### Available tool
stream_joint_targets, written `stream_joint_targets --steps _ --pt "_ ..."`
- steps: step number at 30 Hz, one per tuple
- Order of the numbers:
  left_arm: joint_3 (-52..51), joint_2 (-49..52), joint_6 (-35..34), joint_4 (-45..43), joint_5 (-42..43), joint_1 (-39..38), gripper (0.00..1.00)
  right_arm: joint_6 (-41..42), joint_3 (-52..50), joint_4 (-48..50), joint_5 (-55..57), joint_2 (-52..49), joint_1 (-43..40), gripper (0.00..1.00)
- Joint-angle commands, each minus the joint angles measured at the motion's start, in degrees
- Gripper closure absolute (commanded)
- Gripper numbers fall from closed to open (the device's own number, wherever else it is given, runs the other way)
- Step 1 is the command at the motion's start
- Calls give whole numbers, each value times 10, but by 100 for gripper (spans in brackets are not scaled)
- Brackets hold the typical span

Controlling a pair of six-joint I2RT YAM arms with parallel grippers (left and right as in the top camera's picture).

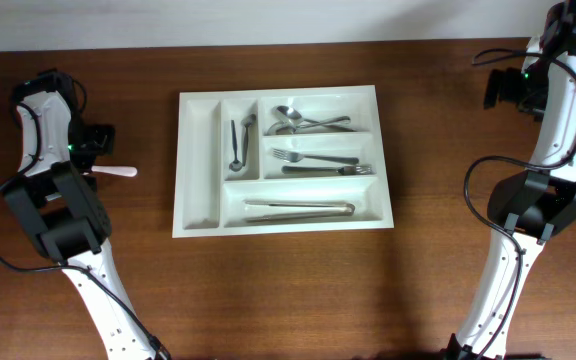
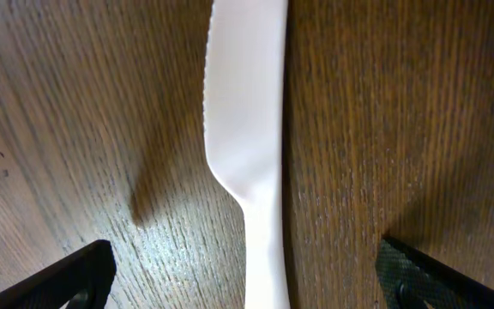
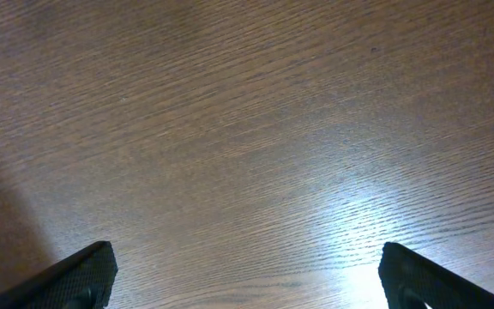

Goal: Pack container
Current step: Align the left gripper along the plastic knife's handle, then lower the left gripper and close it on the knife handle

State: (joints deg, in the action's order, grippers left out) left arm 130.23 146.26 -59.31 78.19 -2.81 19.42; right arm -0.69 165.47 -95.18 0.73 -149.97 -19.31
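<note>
The container, a white five-compartment cutlery tray, lies flat near the middle of the desk, between the two arms and well apart from both. Most of it is already filled. The second narrow upright compartment holds a small spoon with what may be another slim piece beside it. The top long compartment holds a cluster of metal spoons, the middle one holds forks, though the lower piece there is too small to name with certainty, and the bottom one holds a pair of metal tongs. Only the narrow upright compartment at the tray's far left edge shows bare white plastic. Outside the tray, one loose item is visible, a white plastic knife with a serrated edge. It lies on the wood to the tray's left, apart from it. The left tool hangs directly over this knife with its jaws spread wide on either side of the handle, gripping nothing. The right tool is off near the far right corner of the desk, equally wide and empty, with only bare wood grain beneath it. By this reading the packing is nearly done. What looks to be left is closing on the plastic knife, carrying it across and setting it into the tray, most likely in the vacant narrow slot.
</note>
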Motion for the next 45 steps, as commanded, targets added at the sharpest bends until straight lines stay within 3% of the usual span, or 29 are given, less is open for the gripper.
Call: stream_joint_targets --steps 1,45 --pt "-1 12 18 -5 0 -2 1 -4 -3 0 -3 13 -2 1" --pt "-49 12 69 -66 18 -2 1 -4 -3 0 -3 13 -2 1"
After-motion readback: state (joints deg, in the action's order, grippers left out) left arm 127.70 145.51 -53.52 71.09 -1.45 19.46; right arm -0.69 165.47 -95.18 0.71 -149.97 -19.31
